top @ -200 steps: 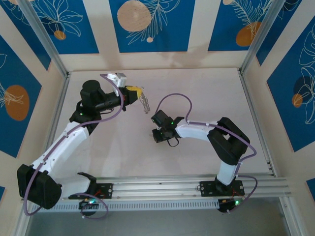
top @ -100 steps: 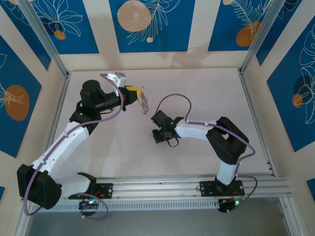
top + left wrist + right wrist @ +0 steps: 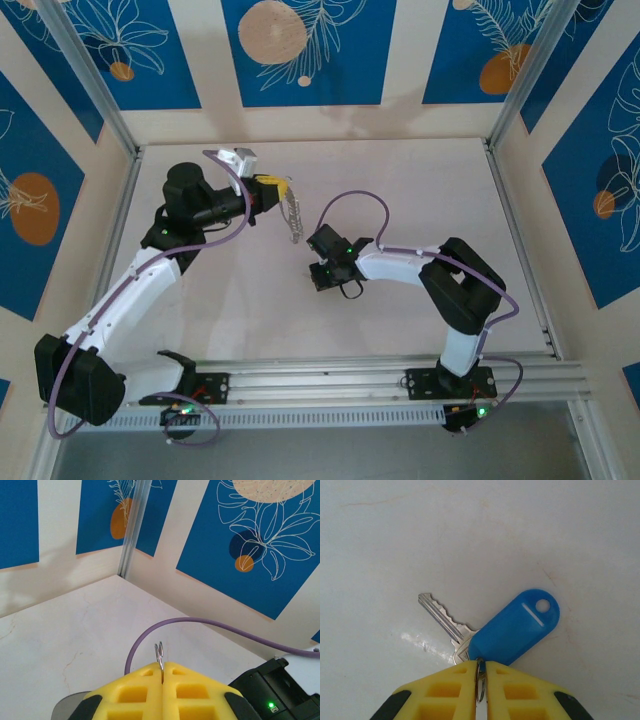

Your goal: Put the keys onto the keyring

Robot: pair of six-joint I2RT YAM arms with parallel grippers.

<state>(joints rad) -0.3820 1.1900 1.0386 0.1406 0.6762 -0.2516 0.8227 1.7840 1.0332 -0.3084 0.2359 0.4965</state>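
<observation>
Top view: left gripper (image 3: 279, 187) clamped on the dangly silvery metal keyring (image 3: 293, 222), mid-table. Left wrist: thin wire, probably slippery. Right wrist: right gripper (image 3: 481, 669) is about to pinch the flat silver key (image 3: 442, 620) by its little ring, blue oval plastic tag (image 3: 516, 626) attached, down at the tabletop. Light and floppy, so I'd grab the stiff head.

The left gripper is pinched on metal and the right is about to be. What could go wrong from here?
The right gripper is about to close on the small ring; the key and blue tag lie flat on the table, so lifting may pull it free.
The left gripper pinches the keyring by a thin sliver of wire; pushing against it may twist or pop it out.
</observation>
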